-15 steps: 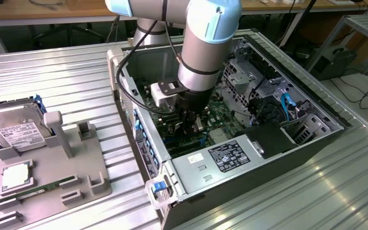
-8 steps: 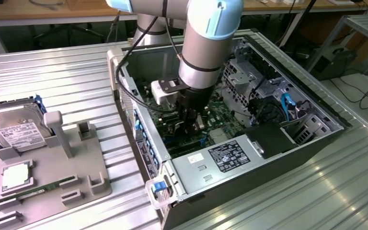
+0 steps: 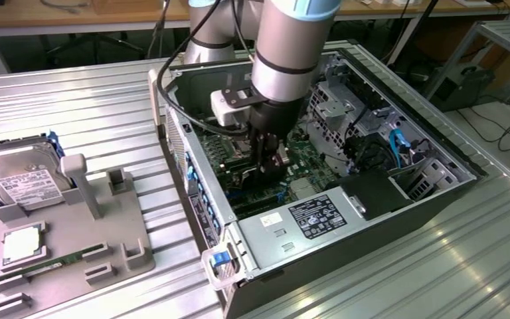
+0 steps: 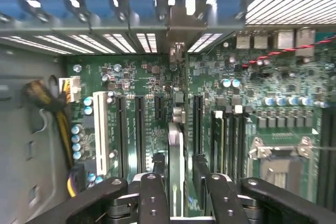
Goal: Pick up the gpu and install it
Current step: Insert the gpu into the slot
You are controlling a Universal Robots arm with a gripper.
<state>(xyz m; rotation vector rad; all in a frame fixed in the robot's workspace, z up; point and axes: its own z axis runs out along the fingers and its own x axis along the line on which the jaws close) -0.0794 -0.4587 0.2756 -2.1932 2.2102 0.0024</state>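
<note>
The gripper [image 4: 176, 182] is part open around the gpu [image 4: 176, 145], which is edge-on between its fingers [image 4: 153, 192] just above the motherboard [image 4: 262, 108] inside the open computer case [image 3: 432, 143]. Beyond the card stand the expansion slots [image 4: 139, 124], then the case's rear wall.
</note>
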